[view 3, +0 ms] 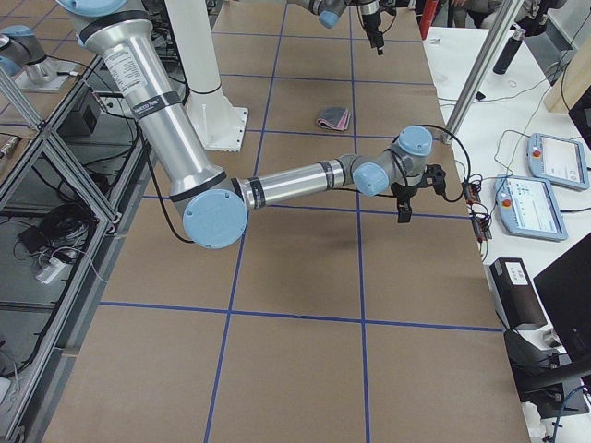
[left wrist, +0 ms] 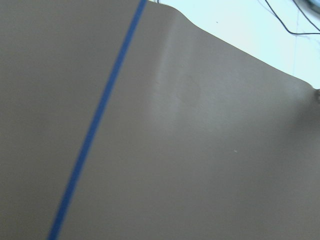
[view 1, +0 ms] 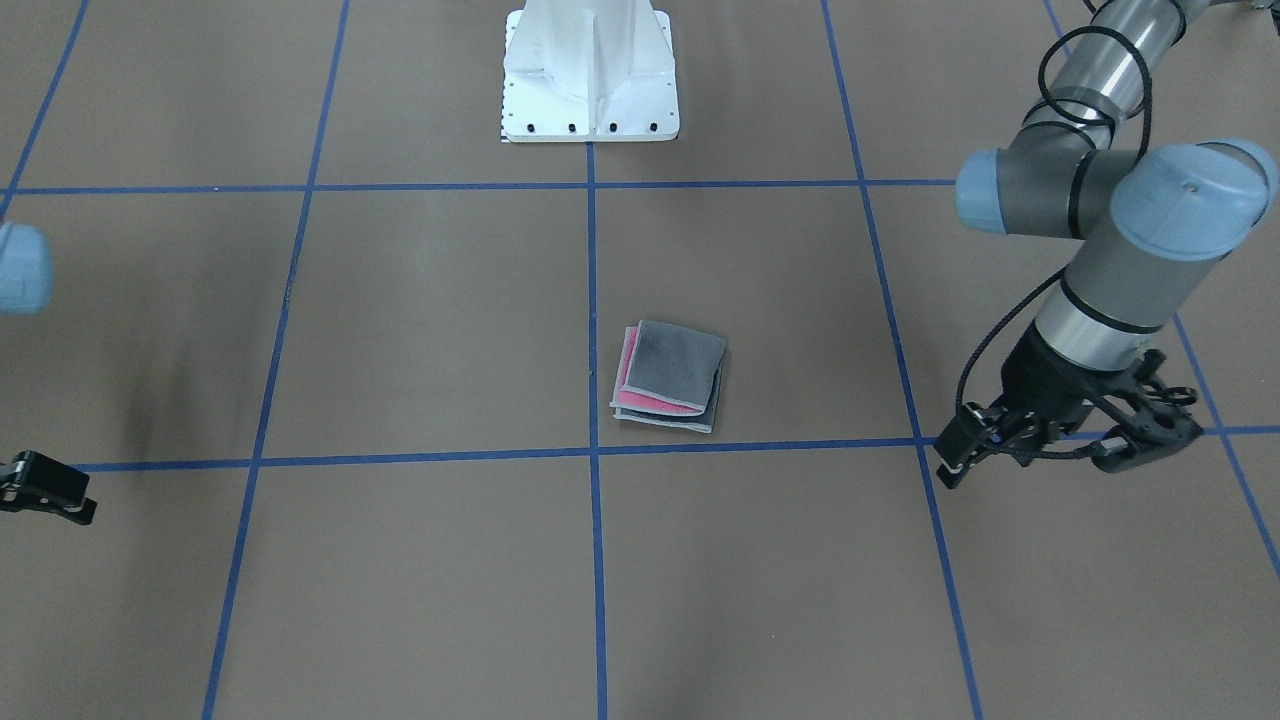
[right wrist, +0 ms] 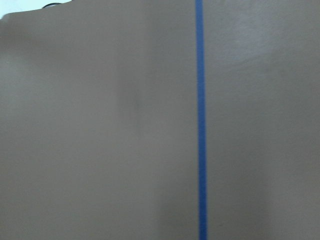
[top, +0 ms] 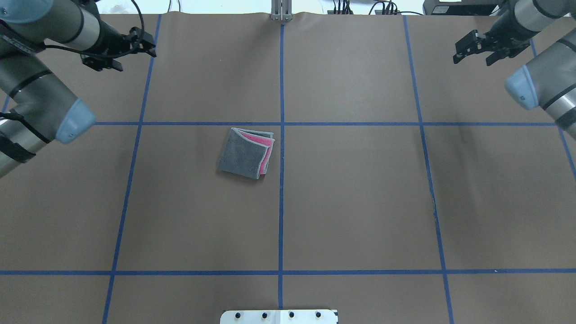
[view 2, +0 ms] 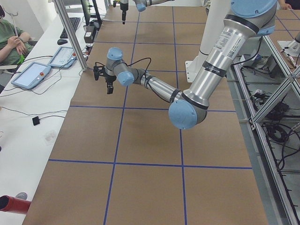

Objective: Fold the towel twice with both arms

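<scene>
The towel [top: 246, 153] lies folded into a small square near the table's centre, dark grey face up, with pink layers and pale borders showing at one open edge [view 1: 668, 376]. It also shows small and far off in the exterior right view [view 3: 332, 118]. My left gripper [top: 135, 56] hovers open over the far left part of the table, well away from the towel [view 1: 1050, 450]. Over the far right part, my right gripper [top: 472, 55] is open and holds nothing; only its tip shows in the front view [view 1: 45, 490]. Both wrist views show bare brown cover and blue tape.
Blue tape lines [top: 281, 135] divide the brown table cover into a grid. The white pedestal base [view 1: 590, 70] stands at the robot's side. Beyond the far edge are control tablets [view 3: 559, 161], cables and a seated person [view 2: 11, 40].
</scene>
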Motion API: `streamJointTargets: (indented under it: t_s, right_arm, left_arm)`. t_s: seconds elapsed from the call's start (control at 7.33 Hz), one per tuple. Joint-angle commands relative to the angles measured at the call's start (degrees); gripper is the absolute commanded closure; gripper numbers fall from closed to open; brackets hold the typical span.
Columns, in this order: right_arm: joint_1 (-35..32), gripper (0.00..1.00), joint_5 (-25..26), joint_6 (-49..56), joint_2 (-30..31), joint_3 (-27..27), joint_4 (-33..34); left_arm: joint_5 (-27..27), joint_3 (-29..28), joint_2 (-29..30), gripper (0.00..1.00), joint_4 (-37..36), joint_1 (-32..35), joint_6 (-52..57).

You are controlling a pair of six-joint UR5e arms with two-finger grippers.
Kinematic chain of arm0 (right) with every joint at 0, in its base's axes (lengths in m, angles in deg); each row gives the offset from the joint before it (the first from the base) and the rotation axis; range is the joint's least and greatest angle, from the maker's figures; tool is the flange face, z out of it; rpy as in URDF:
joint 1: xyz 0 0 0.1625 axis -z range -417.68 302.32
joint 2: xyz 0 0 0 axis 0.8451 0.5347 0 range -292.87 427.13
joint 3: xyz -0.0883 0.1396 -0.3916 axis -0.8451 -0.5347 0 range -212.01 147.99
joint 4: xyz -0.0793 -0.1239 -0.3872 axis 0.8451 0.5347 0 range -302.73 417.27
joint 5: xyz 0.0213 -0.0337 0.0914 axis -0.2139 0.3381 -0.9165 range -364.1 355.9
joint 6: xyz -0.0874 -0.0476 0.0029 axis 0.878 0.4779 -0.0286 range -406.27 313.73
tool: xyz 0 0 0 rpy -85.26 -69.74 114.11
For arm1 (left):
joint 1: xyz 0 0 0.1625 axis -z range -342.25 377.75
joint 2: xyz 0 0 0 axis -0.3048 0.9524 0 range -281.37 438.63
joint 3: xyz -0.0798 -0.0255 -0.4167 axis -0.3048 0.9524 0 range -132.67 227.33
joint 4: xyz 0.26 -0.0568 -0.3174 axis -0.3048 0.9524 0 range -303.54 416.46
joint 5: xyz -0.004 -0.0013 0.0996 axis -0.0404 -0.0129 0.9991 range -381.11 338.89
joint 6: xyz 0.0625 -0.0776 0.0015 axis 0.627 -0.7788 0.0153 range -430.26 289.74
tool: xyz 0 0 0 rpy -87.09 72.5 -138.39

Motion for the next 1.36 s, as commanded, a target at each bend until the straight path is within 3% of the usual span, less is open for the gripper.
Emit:
streamJointTargets:
  t_s: [0.0, 0.14, 0.55, 0.82, 1.09, 1.23]
  right_arm:
    - [-4.2, 0.0, 3.2, 15.7, 3.4, 0.2, 5.8]
    - [-5.3, 0.0, 2.9, 15.4, 7.9, 3.6, 5.2]
    - [-5.8, 0.0, 5.7, 13.1, 11.9, 5.9, 3.8]
    - [-8.5, 0.0, 5.1, 13.4, 14.7, 6.4, 1.7]
    - [-11.2, 0.0, 3.8, 13.8, 17.2, 10.1, 2.8]
    - [-14.3, 0.0, -1.0, 14.0, 18.0, 11.6, 5.4]
  left_arm:
    - [-0.5, 0.8, -6.3, 0.01, -5.5, 5.1, 23.7]
    - [-0.7, 1.0, -9.3, 0.0, -4.3, 7.9, 32.5]
    - [-3.2, 7.4, -17.0, 0.0, 3.4, 9.0, 32.3]
    - [-2.1, 6.7, -25.3, 0.0, 12.2, 8.8, 32.3]
    - [-1.8, 5.7, -27.8, 0.0, 12.7, 11.2, 32.8]
    - [-7.7, 5.8, -27.5, 0.0, 8.9, 14.7, 33.3]
